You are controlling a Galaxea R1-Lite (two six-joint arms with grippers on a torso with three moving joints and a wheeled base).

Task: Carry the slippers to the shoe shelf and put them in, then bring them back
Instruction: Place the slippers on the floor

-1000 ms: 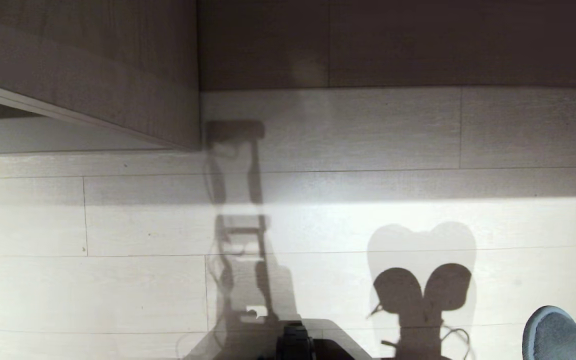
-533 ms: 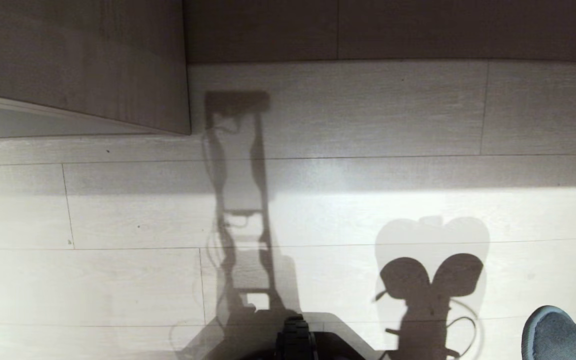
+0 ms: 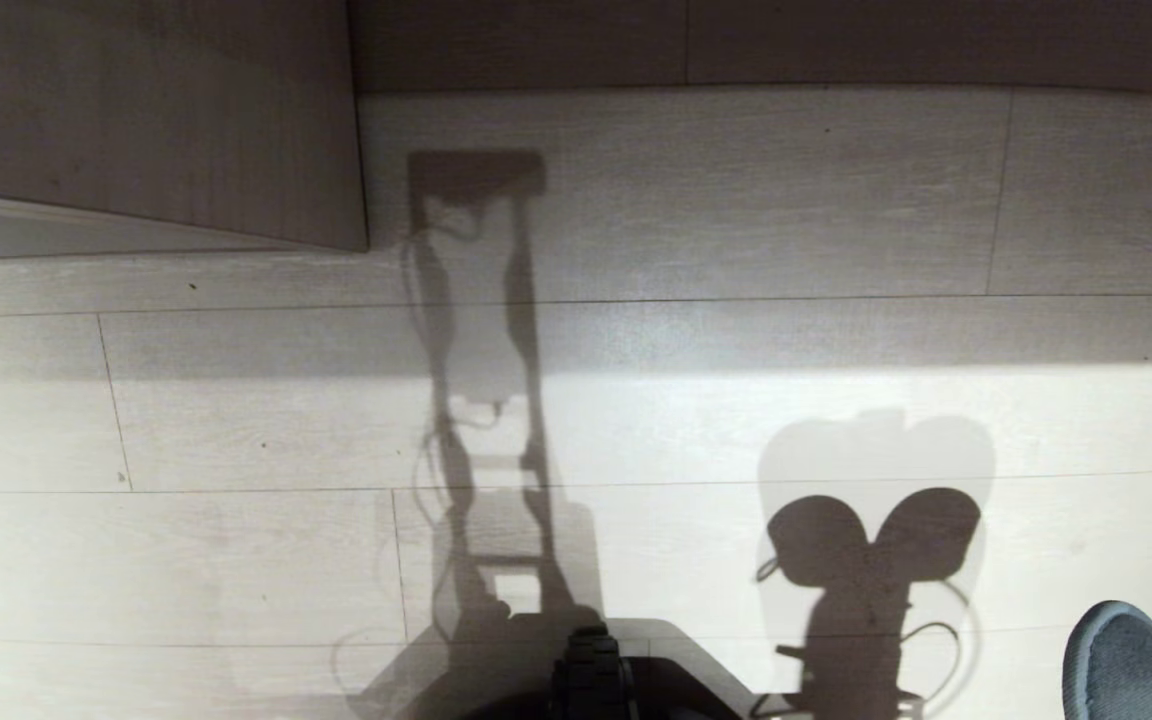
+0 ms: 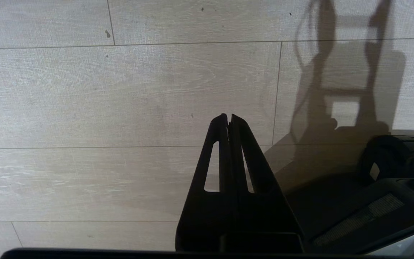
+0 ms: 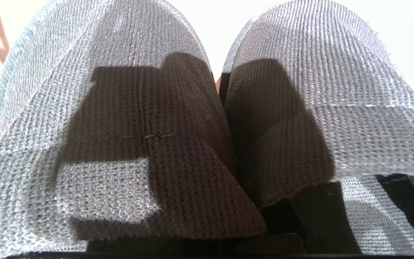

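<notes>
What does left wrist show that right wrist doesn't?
Left wrist only: the left gripper, shut and empty, over the pale plank floor, with the robot's shadow and part of its dark base. Right wrist only: the slippers side by side, filling the frame, uppers facing the camera. Shared: a dark strip of the robot itself along the bottom edge.

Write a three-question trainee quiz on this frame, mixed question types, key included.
1. True or false: the left gripper is shut and holds nothing.
2. Where are the slippers in the head view? A) bottom right corner B) beside the cabinet panel C) centre of the floor
3. Fill in: the right wrist view is filled by the pair's grey-blue ____.

Key: 1 true; 2 A; 3 uppers.
</notes>
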